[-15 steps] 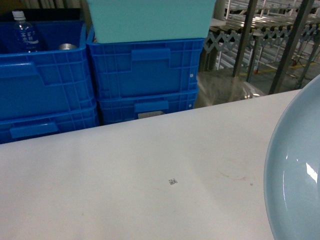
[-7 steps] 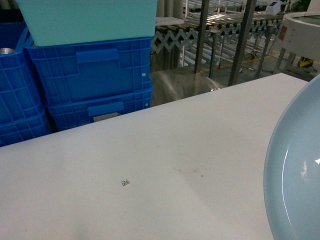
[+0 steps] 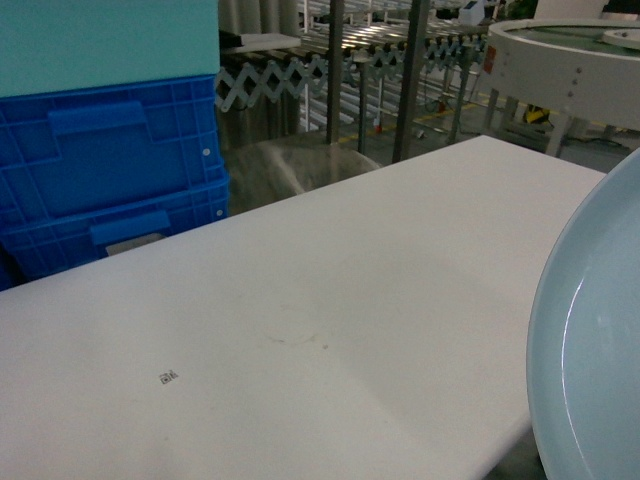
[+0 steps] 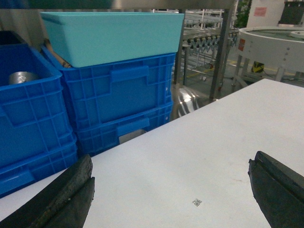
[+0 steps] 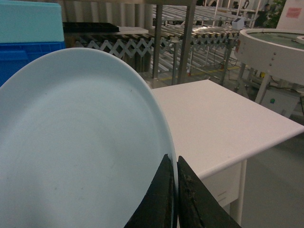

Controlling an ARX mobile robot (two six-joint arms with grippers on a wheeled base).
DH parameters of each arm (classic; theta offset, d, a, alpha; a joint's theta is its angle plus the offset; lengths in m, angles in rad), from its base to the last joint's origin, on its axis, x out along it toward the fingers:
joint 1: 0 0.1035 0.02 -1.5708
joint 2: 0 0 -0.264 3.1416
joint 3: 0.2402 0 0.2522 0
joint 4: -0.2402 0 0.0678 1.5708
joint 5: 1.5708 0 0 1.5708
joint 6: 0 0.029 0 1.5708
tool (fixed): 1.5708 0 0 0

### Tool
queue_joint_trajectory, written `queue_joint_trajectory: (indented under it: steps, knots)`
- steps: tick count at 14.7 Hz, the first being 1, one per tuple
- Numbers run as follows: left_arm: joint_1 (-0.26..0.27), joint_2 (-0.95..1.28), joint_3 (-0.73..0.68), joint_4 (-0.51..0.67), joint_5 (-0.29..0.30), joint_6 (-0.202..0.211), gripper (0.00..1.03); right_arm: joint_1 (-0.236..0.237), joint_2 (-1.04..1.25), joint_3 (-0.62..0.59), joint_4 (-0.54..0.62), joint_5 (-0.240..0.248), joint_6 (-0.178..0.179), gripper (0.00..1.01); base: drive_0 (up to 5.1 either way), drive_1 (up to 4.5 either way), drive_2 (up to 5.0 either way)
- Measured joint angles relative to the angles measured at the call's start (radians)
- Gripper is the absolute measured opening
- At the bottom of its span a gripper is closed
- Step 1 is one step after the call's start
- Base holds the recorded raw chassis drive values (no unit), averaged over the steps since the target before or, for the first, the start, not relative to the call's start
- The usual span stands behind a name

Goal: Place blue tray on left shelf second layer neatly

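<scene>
Head view: a broad white flat-topped counter (image 3: 330, 330) fills most of the field, bearing one tiny black square marker (image 3: 168, 377) near its left side. Behind the counter's far left edge stand stacked deep dark-blue ribbed plastic crates (image 3: 110, 185), and a large turquoise rectangular plastic box (image 3: 105, 45) sits on top of the stack; the left wrist view shows a second stack of the same crates beside it. Beyond these lie silver roller conveyors with a zigzag expanding frame (image 3: 300, 75), upright metal posts and a round white machine housing (image 3: 565, 70) at upper right. The pale sky-blue shallow glossy plastic tray (image 3: 590, 350) is held off the counter at the right edge of the head view, tilted steeply so that its hollow faces the camera. Right wrist view: the black fingers (image 5: 183, 199) of the right gripper (image 5: 173, 197) are clenched on the tray's low rim, one on each face, with the counter's corner behind. Left wrist view: the left gripper (image 4: 173, 190) hangs above the counter with its dark fingers (image 4: 66, 194) spread wide and nothing between them.
</scene>
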Motion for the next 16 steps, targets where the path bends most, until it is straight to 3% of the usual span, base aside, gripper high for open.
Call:
queue_joint_trajectory:
  steps: [16]
  knots:
    - [0.0,0.0,0.0,0.0,0.0,0.0,0.98,0.0,0.0,0.0,0.0,0.0,0.0,0.02,-1.6,-1.55,-1.6]
